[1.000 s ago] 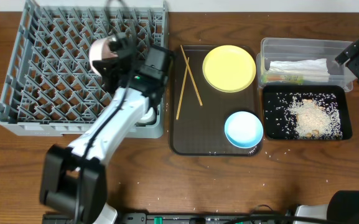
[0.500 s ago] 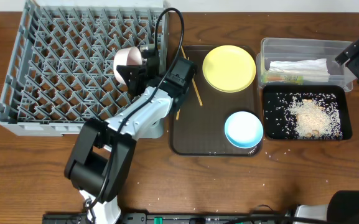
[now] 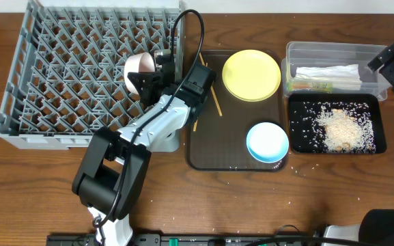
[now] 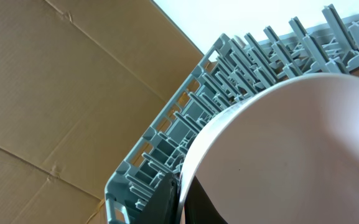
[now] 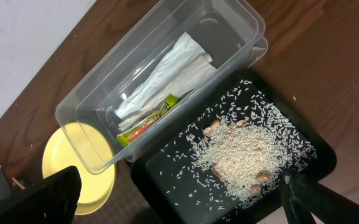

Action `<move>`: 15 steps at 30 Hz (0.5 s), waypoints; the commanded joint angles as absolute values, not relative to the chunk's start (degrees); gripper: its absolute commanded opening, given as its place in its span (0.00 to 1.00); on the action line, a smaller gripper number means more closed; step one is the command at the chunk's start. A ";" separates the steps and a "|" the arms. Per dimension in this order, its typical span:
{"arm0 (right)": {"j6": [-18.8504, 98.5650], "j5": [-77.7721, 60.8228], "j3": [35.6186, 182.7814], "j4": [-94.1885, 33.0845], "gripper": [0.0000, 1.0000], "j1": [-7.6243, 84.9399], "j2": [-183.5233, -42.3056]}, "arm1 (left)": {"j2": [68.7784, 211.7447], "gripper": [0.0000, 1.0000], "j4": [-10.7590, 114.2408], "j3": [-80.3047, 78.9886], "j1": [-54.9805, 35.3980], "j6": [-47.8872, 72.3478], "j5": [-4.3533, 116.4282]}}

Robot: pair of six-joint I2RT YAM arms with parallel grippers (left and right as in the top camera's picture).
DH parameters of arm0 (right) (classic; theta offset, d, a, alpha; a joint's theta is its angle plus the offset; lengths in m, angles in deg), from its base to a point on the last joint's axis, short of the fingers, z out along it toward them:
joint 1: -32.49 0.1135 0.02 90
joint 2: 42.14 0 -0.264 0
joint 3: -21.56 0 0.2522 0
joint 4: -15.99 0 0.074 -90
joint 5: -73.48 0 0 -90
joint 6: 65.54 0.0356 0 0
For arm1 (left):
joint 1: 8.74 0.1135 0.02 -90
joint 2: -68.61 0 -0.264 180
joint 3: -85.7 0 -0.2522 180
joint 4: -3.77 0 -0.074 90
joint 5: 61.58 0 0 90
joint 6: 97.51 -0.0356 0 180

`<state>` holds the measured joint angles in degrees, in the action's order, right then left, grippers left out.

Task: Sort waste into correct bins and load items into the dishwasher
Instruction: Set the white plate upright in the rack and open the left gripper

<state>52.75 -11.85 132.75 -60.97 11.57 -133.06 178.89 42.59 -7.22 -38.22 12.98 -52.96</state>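
My left gripper (image 3: 149, 78) is shut on the rim of a white bowl (image 3: 137, 65) and holds it tilted on edge over the right side of the grey dish rack (image 3: 46, 139). In the left wrist view the bowl (image 4: 291, 149) fills the right half, with its rim pinched between the fingers (image 4: 182, 199). My right gripper (image 5: 182, 199) is open and empty above the clear tub (image 5: 98, 93) and black tray (image 5: 167, 180). The tub holds the white napkin (image 5: 167, 68) and the green-and-orange wrapper (image 5: 148, 121). Rice (image 5: 241, 152) lies in the black tray.
A brown serving tray (image 3: 231, 137) carries the yellow plate (image 3: 251, 75), two chopsticks (image 3: 207, 89) and the blue-sided bowl (image 3: 267, 141). The right arm (image 3: 388, 60) hangs at the far right edge. The white cup is not in view. Cardboard stands behind the rack.
My left gripper has carried the white bowl to the right across the rack, towards its right edge. Over the last half second it has barely moved. The right arm has not moved.
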 commanded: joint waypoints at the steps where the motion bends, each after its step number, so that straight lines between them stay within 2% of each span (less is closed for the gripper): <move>1: 53.56 -11.83 132.82 -61.03 0.99 11.52 -133.21 | 179.86 0.07 42.57 -7.24 -38.35 12.66 -54.73; 15: 53.56 -11.83 132.82 -61.03 0.99 11.52 -133.21 | 179.86 0.07 43.66 -9.07 -38.41 12.63 -48.85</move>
<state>52.75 -11.85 132.75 -60.97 11.57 -133.06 178.89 43.05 -8.26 -38.22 12.98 -52.29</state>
